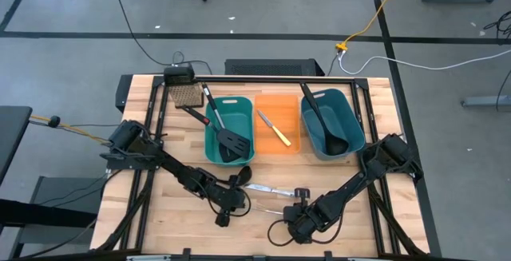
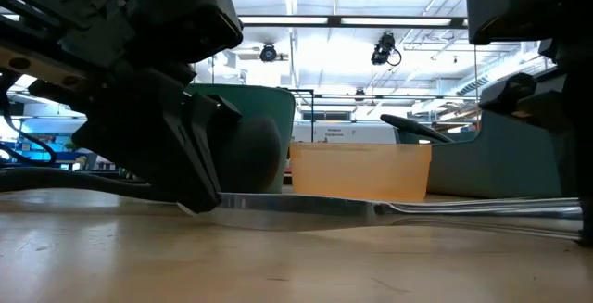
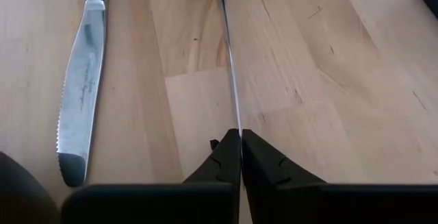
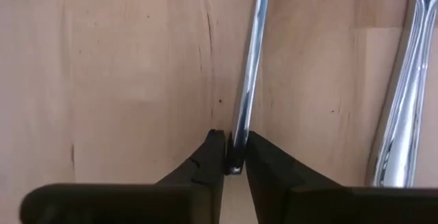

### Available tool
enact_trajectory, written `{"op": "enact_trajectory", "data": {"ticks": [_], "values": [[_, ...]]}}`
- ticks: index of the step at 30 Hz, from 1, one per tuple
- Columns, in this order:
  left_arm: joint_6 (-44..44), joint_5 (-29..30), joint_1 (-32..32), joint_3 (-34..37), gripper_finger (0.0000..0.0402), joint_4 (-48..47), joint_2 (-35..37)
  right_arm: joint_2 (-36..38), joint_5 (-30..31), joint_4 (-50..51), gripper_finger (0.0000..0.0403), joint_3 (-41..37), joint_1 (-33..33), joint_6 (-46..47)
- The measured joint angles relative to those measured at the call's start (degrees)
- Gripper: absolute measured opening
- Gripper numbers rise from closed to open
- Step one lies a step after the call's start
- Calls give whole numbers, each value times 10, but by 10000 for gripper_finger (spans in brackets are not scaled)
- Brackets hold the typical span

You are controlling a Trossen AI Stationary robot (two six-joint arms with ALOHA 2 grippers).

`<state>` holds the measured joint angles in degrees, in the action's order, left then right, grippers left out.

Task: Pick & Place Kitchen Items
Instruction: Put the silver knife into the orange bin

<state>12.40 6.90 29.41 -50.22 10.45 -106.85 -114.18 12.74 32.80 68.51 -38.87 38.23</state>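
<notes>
A slim silver knife [image 1: 267, 211] lies near the table's front edge, turned on its edge. My left gripper [image 3: 239, 133] is shut on its blade end and my right gripper [image 4: 233, 136] is slightly open around its handle end. A second silver knife [image 3: 82, 87] lies flat on the wood just beyond it. A black ladle's bowl [image 1: 243, 173] rests on the table beside my left arm. My left gripper pinches the knife's blade [image 3: 236, 118] near its tip between the two fingers, slanting down from the table's left. The fingers run along the blade, which stands on edge. My right gripper has the free end of the handle [image 4: 239, 125] loose between its two fingers, pointing steeply down from the right. The knife [image 2: 296, 206] stretches level between both grippers, low over the wood; whether it touches the table I cannot tell.
At the back stand a teal bin [image 1: 214, 137] with black spatulas, an orange bin [image 1: 294, 137] holding a yellow-handled knife [image 1: 275, 129], and a second teal bin [image 1: 351, 117] with a ladle. A grid-headed utensil [image 1: 185, 97] lies at the far left.
</notes>
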Motion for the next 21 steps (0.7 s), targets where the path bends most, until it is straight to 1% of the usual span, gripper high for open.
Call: {"op": "enact_trajectory", "data": {"ticks": [2, 6, 8, 13, 19, 21], "values": [[0, -1, 0, 0, 5, -1, 0, -1, -1, 11, 79, 9, 4, -14], [-1, 1, 0, 0, 5, -3, 0, -1, -32, 16, 82, 11, 21, -27], [-1, 1, 0, 0, 5, -3, 0, 0, -54, 17, 71, 12, 29, -28], [1, 1, 1, 0, 6, -4, 0, 0, -63, 17, 29, 12, 37, -34], [4, 1, 1, 1, 6, -4, 0, 0, -83, 17, 29, 12, 43, -34], [4, 0, 1, 1, 13, -3, 0, 0, -86, 18, 29, 12, 43, -34]]}}
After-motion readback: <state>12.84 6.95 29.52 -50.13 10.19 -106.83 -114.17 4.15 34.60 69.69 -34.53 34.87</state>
